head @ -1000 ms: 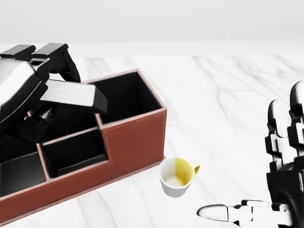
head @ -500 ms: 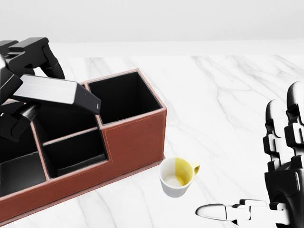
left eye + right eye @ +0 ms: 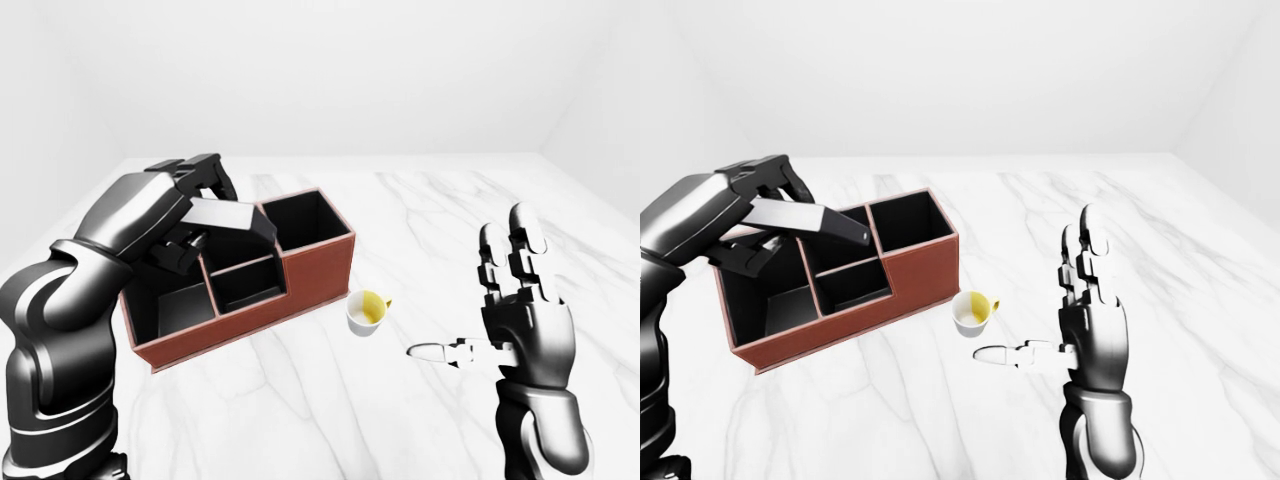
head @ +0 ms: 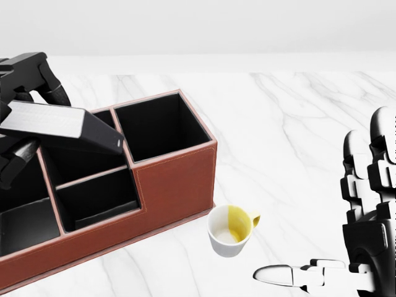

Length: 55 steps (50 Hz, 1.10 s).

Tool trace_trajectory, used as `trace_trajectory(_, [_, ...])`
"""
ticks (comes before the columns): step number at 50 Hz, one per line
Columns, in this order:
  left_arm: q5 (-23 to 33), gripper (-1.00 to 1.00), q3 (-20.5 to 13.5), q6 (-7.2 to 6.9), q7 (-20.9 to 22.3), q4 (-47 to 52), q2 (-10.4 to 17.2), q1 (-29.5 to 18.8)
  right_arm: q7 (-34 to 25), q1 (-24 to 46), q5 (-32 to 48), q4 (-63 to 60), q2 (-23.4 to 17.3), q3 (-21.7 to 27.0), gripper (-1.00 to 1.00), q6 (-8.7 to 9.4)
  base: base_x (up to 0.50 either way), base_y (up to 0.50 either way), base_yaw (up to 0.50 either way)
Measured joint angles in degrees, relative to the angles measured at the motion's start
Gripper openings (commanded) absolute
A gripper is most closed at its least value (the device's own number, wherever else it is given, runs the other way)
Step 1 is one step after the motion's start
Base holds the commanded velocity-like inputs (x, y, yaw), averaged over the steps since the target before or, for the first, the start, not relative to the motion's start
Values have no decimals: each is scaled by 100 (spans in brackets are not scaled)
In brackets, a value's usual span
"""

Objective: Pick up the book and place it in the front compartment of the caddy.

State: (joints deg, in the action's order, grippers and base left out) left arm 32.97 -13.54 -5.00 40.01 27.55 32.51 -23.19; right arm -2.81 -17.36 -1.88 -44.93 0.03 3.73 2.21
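Note:
My left hand (image 3: 195, 213) is shut on the book (image 4: 62, 127), a flat dark book with a grey cover. It holds the book tilted, right end down, just above the left compartments of the red-brown caddy (image 4: 176, 182). The book's lower end is near the divider beside the tall square compartment (image 4: 158, 127). The caddy's compartments are black inside. I cannot tell whether the book touches the caddy. My right hand (image 3: 1040, 300) is open and empty, fingers upright, over the marble table to the right of the caddy.
A white cup (image 4: 230, 232) with a yellow inside stands on the marble table (image 4: 297, 124), just right of the caddy's lower right corner. White walls stand beyond the table's far edge.
In the head view, my left hand has moved left with the book, which now lies lower over the caddy. The right hand has barely moved.

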Motion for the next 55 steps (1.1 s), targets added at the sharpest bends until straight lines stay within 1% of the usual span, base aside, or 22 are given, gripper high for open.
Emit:
trace_trajectory(6, [-110, -100, -74, 0, 0, -54, 101, 14, 10, -6, 16, -6, -3, -26, 100, 2, 0, 0, 0])
trace_trajectory(10, [-136, -100, -73, 0, 0, -85, 117, -2, 12, -9, 19, -12, -4, -33, 100, 2, 0, 0, 0])
trace_trajectory(17, [-227, -100, 6, 0, 0, -319, -27, -187, 8, -21, 14, -28, -4, -31, 100, 0, 0, 0, 0])
trace_trajectory(24, [-531, -100, 46, 0, -82, -747, -165, -506, -1, -28, 6, -40, -3, -20, 100, 1, 0, 0, 0])
trace_trajectory(30, [-826, -100, 77, 0, -282, -947, -167, -683, -5, -30, 1, -53, -1, -13, 99, 8, 0, 0, 0])
trace_trajectory(39, [-1106, -99, 83, 0, -555, -1071, -63, -800, -6, -29, 4, -37, 1, -18, 99, -9, 0, 0, 0])
trace_trajectory(47, [-1110, -98, 142, 0, -927, -1293, -41, -914, -4, -23, 6, -25, -3, -25, 99, -11, 0, 0, 0])
trace_trajectory(55, [-932, -98, 253, 0, -1467, -1772, -142, -1047, -15, -32, -11, -52, -2, -9, 99, 5, 0, 0, 0])
